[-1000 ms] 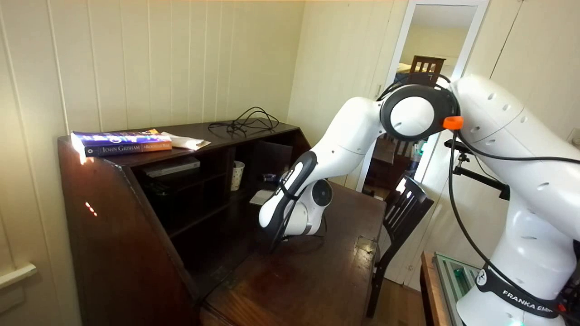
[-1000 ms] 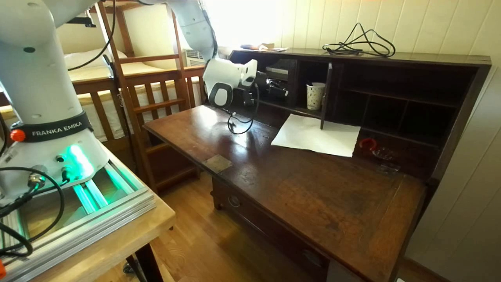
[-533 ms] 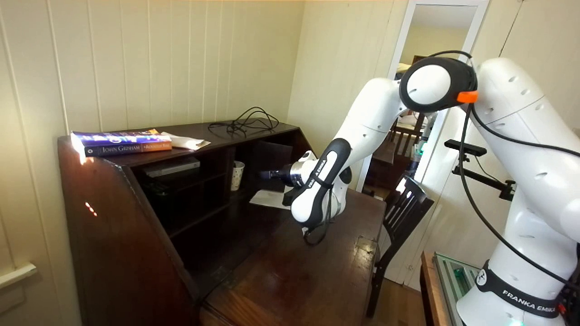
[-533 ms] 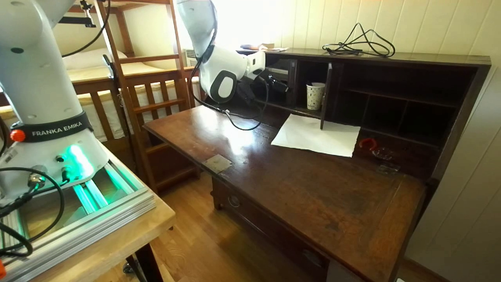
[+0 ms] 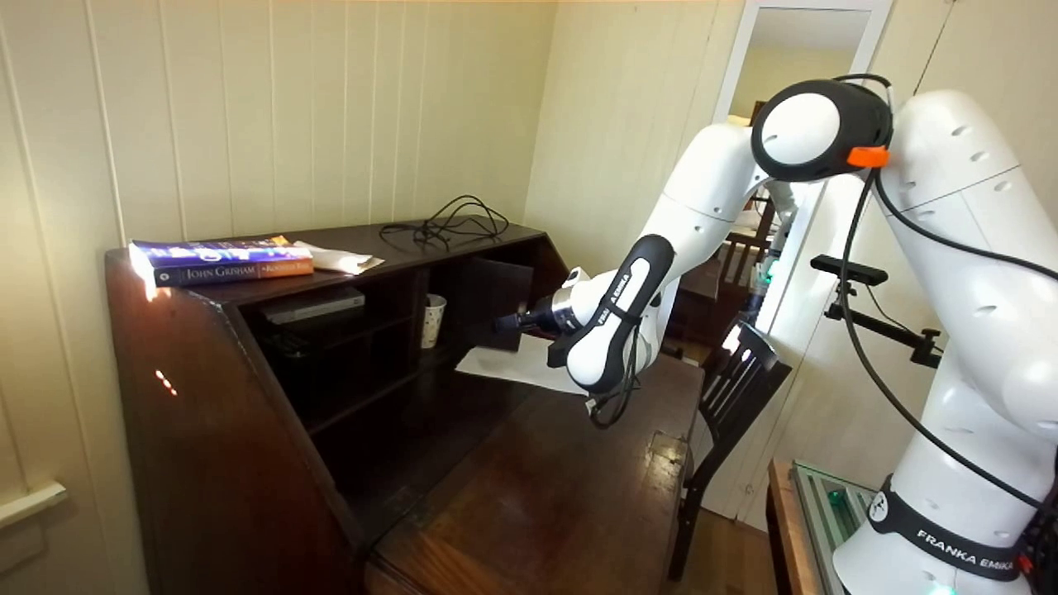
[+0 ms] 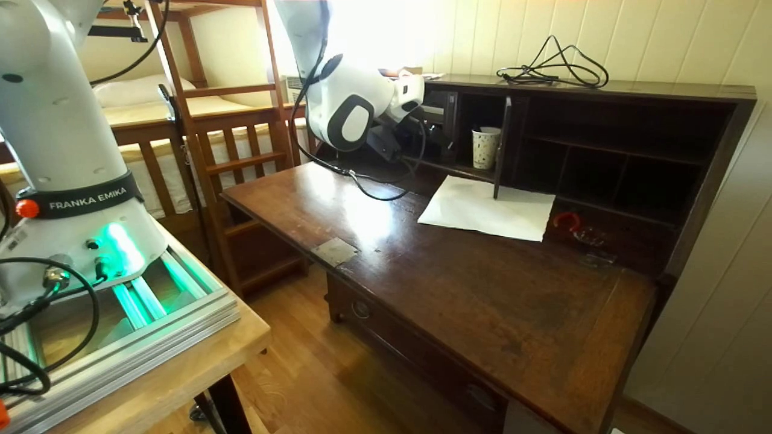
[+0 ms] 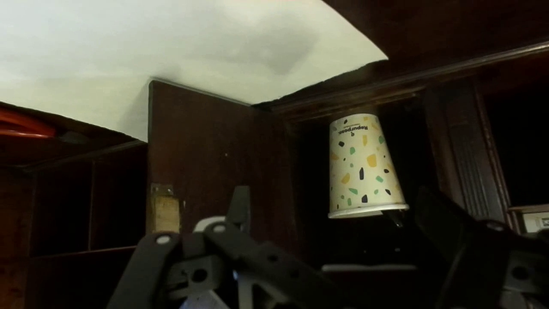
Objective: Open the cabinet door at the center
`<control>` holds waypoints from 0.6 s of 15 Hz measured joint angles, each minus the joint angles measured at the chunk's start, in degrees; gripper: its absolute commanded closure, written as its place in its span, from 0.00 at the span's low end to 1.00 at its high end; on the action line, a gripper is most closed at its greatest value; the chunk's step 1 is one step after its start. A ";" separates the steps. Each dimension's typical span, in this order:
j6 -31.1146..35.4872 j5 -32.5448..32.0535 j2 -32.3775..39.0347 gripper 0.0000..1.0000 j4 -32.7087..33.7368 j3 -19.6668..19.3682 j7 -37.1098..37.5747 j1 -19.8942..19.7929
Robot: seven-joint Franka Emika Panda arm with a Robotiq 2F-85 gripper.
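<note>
Standing swung outward from the central compartment (image 7: 411, 146), the cabinet door (image 7: 201, 146) appears open already. Gripper (image 7: 333, 191): jaws spread wide, nothing held. Expect the door to handle light and stiff, its polished face likely slippery; take hold at the free edge, near the brass-coloured plate (image 7: 166, 212). Mind the lower edge over the white sheet (image 7: 128, 38) (contact unclear); open room appears on the side facing the cup (image 7: 360, 167)

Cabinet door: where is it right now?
In the wrist view, the cabinet door stands swung open left of center, left of the speckled cup; in an exterior view it stands over the white paper.
</note>
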 measured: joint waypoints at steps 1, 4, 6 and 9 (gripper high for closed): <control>-1.20 -0.01 0.24 0.00 0.46 -0.32 -0.34 -0.02; -7.92 -0.62 0.39 0.00 1.59 -2.02 -3.52 0.01; -11.64 -5.17 -0.07 0.00 1.51 -1.79 -4.17 -1.20; -11.96 -17.63 -3.91 0.00 -2.07 2.10 -3.70 -7.12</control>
